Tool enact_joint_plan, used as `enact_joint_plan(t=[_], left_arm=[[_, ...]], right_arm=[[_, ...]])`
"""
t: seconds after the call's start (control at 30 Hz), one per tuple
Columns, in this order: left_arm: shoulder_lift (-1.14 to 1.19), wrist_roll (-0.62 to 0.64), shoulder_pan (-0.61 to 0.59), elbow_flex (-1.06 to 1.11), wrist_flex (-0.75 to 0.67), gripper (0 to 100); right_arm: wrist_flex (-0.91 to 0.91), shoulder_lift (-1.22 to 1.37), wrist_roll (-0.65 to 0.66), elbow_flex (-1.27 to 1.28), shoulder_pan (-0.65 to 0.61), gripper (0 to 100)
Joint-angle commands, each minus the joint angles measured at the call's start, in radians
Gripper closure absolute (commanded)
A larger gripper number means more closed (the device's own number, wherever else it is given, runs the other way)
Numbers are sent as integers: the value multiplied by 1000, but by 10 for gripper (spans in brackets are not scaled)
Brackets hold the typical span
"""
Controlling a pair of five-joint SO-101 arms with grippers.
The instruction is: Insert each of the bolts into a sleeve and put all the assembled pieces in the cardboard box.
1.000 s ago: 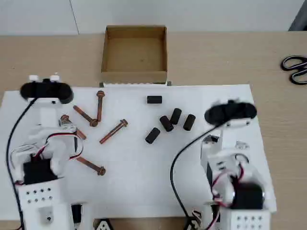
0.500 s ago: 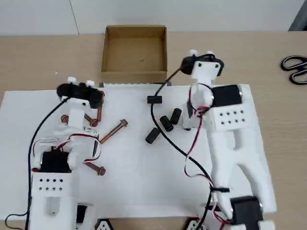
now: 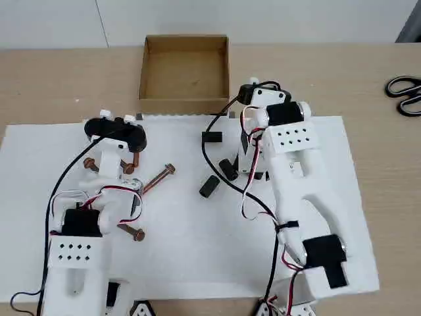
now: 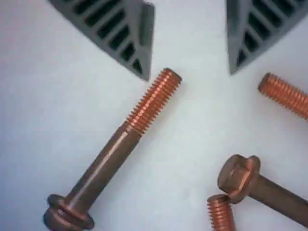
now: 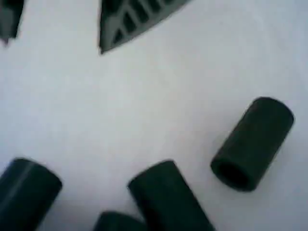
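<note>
Several copper bolts lie on the white sheet [image 3: 177, 250] at the left, among them one [image 3: 156, 180] lying at a slant and one [image 3: 131, 230] nearer the front. My left arm [image 3: 108, 164] hangs over them. My left gripper [image 4: 188, 71] is open just above the sheet, and the threaded end of a bolt [image 4: 115, 154] points into its gap without touching. Black sleeves [image 3: 209, 186] [image 3: 211, 137] lie mid-sheet beside my right arm [image 3: 289, 141]. My right gripper [image 5: 53, 43] is open above bare sheet, with sleeves [image 5: 252, 144] [image 5: 168, 197] close by. The cardboard box [image 3: 141, 72] stands empty at the back.
Scissors [image 3: 404, 92] lie on the wooden table at the far right. More bolts [image 4: 250, 180] crowd beside the left gripper. Cables trail from both arms over the sheet.
Both arms have shifted inward over the sheet. The left came down over the bolts, and the right swung in over the sleeves.
</note>
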Motion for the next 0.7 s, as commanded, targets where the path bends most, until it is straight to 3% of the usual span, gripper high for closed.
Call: enact_joint_plan(t=[0.0, 0.37, 0.67], left_arm=[[-3, -2, 6, -5, -25, 895], [-2, -2, 6, -4, -25, 895], [-3, -3, 6, 38, -54, 895]], right_arm=[[-73, 33, -9, -44, -7, 883], [-208, 153, -3, -44, 1, 883], [-214, 186, -2, -44, 70, 882]])
